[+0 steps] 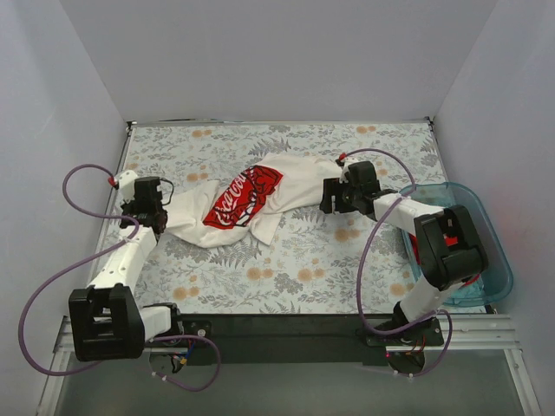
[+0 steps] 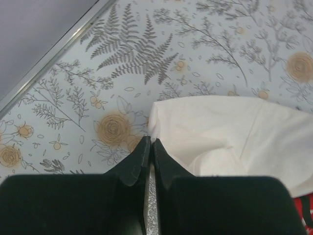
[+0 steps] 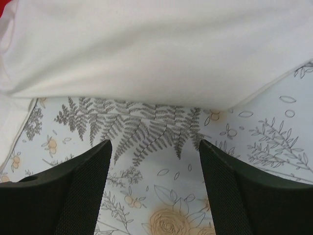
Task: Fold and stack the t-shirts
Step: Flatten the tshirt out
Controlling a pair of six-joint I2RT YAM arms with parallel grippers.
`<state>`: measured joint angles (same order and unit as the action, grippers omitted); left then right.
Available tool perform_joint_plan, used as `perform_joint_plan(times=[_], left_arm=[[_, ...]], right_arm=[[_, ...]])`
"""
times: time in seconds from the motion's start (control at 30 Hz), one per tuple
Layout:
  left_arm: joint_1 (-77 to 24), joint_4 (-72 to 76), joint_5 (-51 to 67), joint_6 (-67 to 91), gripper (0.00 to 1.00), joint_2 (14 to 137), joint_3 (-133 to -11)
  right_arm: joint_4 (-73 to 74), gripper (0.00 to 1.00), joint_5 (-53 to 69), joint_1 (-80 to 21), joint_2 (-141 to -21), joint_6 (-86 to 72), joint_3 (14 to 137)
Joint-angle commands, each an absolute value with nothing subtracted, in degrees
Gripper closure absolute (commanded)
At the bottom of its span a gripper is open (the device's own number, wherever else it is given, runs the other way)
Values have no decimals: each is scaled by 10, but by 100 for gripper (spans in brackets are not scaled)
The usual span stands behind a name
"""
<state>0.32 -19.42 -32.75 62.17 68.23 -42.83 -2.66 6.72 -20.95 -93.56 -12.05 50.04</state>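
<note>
The white t-shirt lies crumpled and twisted across the middle of the floral table, its red-and-white print facing up. It runs in a slanting band from the left gripper up toward the right gripper.

In the left wrist view, the left gripper has its jaws pressed together right at the shirt's pale edge. The hem seems to be nipped between the tips, though the dark fingers hide the contact itself. Around that edge, the cloth is lifted off the table.

In the right wrist view, the right gripper is spread wide, its two fingers well apart and nothing between them. It hangs over bare patterned table, just short of the shirt's curved hem, not touching it.

A translucent blue tub sits at the table's right edge, partly under the right arm.
</note>
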Motion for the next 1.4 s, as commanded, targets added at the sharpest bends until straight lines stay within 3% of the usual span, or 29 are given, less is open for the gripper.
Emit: perform_joint_plan(times=[0.0,0.47,0.6,0.7,0.73,0.77,0.93,1.07,1.33,1.37], left_arm=[[52,-120,-297,670,100,671,-410],[55,-110,-237,649,100,723,-433],[55,-109,-228,648,100,724,-434],[55,-110,-219,648,100,726,-437],[55,-110,-211,648,100,723,-436],[55,-109,-207,648,100,720,-436],[48,-113,-209,644,100,707,-432],[47,-116,-211,645,100,705,-433],[42,-114,-204,644,100,700,-432],[42,-115,-203,645,100,700,-432]], right_arm=[[-23,22,50,-191,-974,-140,562],[15,26,37,-177,-1113,-207,674],[24,35,36,-177,-1134,-220,680],[25,70,26,-175,-1136,-226,680],[26,93,19,-171,-1131,-224,677],[31,99,11,-170,-1124,-221,674],[67,99,-63,-156,-1028,-168,686],[110,99,-43,-147,-1000,-82,796],[118,99,-4,-147,-1119,-70,1092],[117,94,19,-148,-1152,-71,1120]])
